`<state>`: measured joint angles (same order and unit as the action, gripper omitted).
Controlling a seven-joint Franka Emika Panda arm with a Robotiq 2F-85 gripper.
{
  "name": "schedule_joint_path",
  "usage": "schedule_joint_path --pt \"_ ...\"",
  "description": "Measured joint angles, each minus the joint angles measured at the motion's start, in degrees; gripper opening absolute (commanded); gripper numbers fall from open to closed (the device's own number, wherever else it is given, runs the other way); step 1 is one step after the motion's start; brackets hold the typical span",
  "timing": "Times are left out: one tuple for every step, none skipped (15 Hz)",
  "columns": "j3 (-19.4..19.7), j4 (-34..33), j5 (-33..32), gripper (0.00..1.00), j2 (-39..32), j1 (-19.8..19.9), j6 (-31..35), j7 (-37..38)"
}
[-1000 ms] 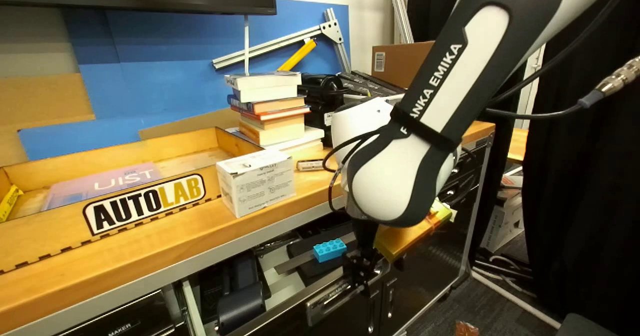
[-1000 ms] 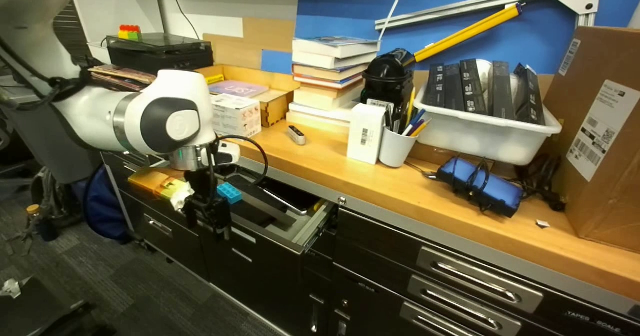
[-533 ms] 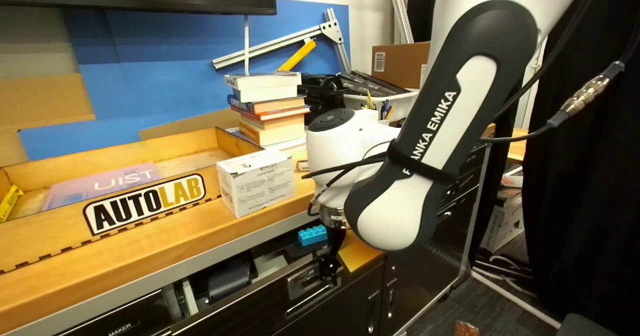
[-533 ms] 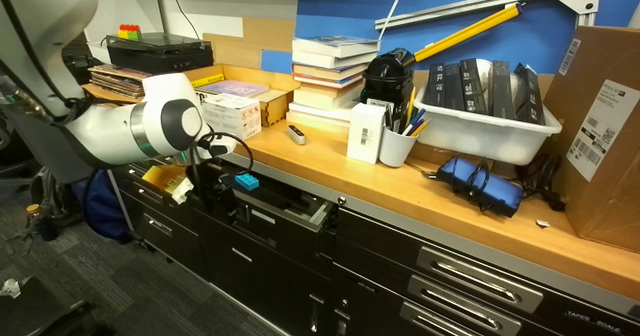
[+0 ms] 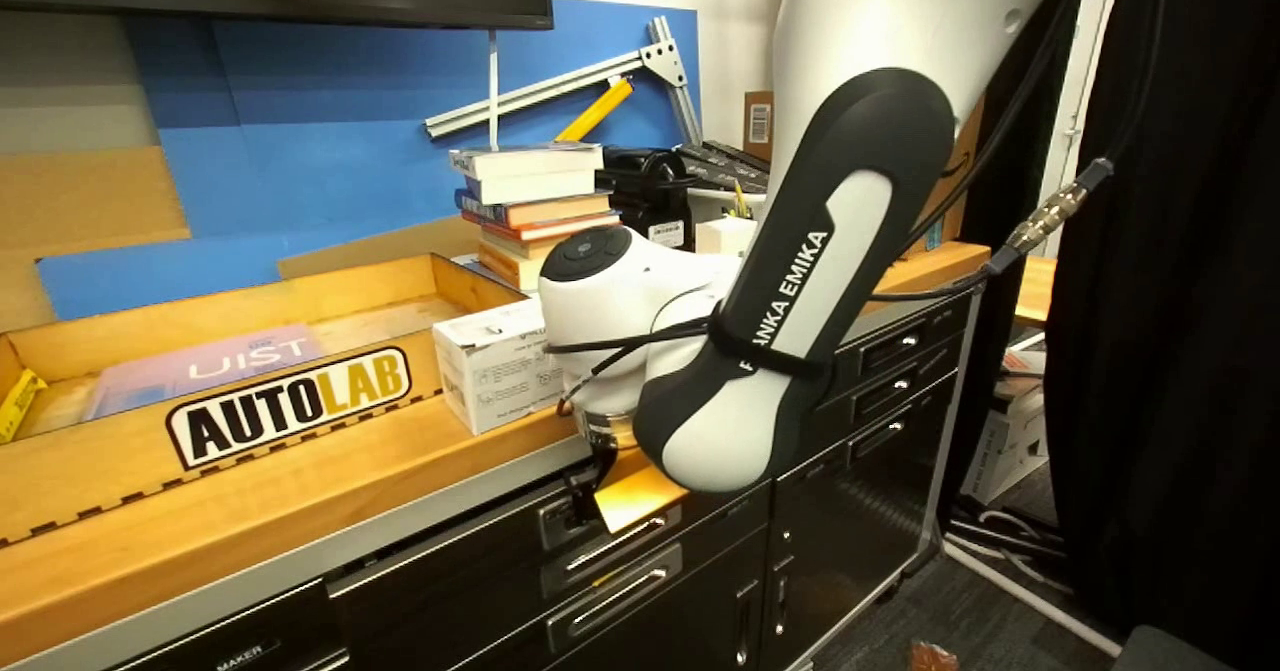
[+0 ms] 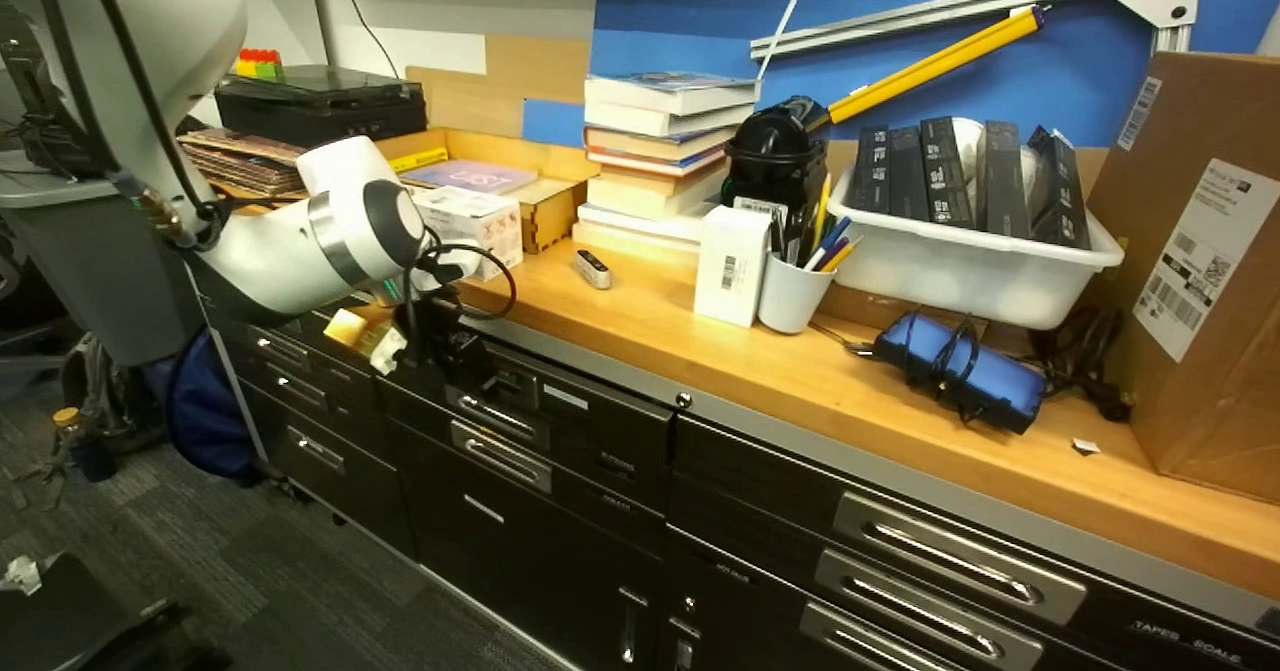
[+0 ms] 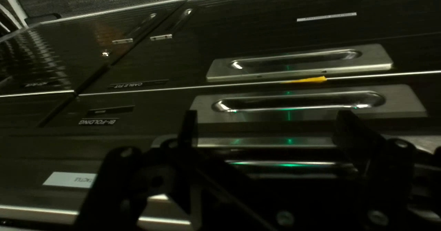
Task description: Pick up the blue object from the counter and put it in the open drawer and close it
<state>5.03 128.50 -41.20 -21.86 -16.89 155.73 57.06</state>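
Observation:
The drawer's black front (image 5: 440, 566) sits nearly flush under the wooden counter (image 5: 350, 476); it also shows in an exterior view (image 6: 620, 426). A thin dark gap remains along its top edge. The blue object is out of view; it was last seen inside the drawer. My gripper (image 5: 580, 501) is at the drawer's front, by its handle. In the wrist view the gripper (image 7: 267, 121) has its black fingers wide apart with nothing held between them. The silver bar handle (image 7: 282, 164) shows behind and below the fingertips. Contact with the front cannot be made out.
A white carton (image 5: 500, 381) stands on the counter close to the wrist. A yellow-orange piece (image 5: 640, 496) sticks out from the wrist. Lower drawers have silver handles (image 7: 303, 103). A book stack (image 6: 655, 161), a pen cup (image 6: 792, 296) and a white bin (image 6: 960, 271) stand further along.
The drawer has slid inward from well open to nearly flush. My gripper has moved with it toward the counter. The blue block, visible in the drawer before, has gone out of sight.

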Motion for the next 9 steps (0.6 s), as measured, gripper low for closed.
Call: schedule_joint_path --pt "0.20 -0.98 -0.58 1.00 -0.62 -0.31 0.00 1.13" --pt "0.43 -1.87 -1.11 1.00 -1.18 -0.63 0.00 2.18" --pt "0.70 -2.47 -1.90 1.00 -1.62 -1.01 -0.07 3.23" --pt "1.08 -2.63 -2.97 1.00 -1.88 -1.52 -0.08 4.44" --pt "1.45 -2.65 -3.78 1.00 -2.01 -2.03 -0.08 5.60" --pt "1.69 -2.65 -4.31 1.00 -2.02 -2.32 -0.14 6.40" --pt "1.72 -2.65 -4.39 1.00 -2.02 -2.40 -0.24 6.69" --pt "1.68 -2.66 -4.29 1.00 -1.98 -2.40 -0.61 6.66" --pt "1.27 -2.68 -3.64 1.00 -1.85 -2.06 -1.23 6.31"
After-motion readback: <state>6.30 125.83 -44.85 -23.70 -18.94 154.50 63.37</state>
